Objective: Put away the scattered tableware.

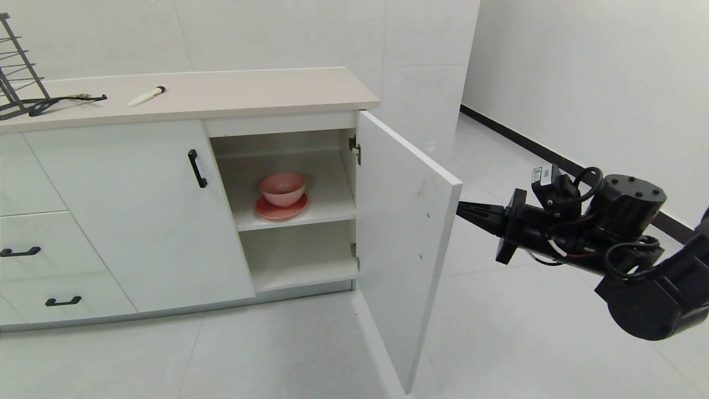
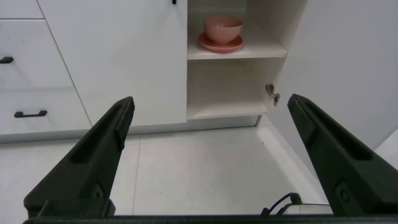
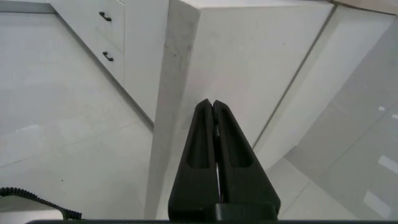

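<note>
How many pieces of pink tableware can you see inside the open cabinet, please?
2: a pink bowl sitting on a pink plate, both on the upper shelf. More may be hidden behind the closed door.

We take this for a kitchen, plain, white and tiled.
We see a run of white base cabinets (image 1: 111,221) with black bar handles (image 1: 197,168) and drawers (image 1: 33,233) under a long beige table (image 1: 249,91), with glossy white wall tiles (image 1: 277,33) and a pale tiled floor (image 1: 277,354). A round pink bowl (image 1: 283,188) sits on a flat pink plate (image 1: 281,211) on a shelf (image 1: 327,205) behind the open white cabinet door (image 1: 399,221). A dark wire rack (image 1: 14,72) stands on the table.
</note>
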You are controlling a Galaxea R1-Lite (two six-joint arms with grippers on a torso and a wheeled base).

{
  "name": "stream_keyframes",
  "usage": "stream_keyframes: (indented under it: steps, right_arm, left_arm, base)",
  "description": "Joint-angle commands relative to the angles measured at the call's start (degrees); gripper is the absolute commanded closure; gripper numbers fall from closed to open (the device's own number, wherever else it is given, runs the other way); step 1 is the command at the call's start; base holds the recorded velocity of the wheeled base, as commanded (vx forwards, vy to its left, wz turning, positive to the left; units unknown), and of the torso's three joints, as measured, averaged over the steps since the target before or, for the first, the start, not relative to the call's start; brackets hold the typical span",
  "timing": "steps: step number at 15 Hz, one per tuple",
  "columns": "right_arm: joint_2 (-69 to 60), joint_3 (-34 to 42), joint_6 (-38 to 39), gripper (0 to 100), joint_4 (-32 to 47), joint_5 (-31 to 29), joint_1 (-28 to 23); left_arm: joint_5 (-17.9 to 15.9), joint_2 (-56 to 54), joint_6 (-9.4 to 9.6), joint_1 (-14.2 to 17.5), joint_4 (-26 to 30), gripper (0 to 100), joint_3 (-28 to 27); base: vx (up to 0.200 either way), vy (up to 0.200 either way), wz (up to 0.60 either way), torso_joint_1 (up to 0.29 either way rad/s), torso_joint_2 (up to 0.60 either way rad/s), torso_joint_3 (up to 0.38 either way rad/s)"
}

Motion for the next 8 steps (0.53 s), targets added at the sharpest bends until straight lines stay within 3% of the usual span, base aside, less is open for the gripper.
stream_keyframes:
  steps: [1,8]
  right_arm:
    - [0.67,-0.21,-0.03,100,-0.06,-0.02,1.28]
    - [0.58,0.06,-0.03,100,-0.06,-0.02,5.41]
  left_arm:
    - [0.02,-0.02,-0.04,0.0,-0.04,0,0.0]
    - [0.02,-0.02,-0.04,0.0,-0.04,0,0.0]
  base:
    - [0.0,0.0,0.0,0.0,0.0,0.0]
    - [0.0,0.0,0.0,0.0,0.0,0.0]
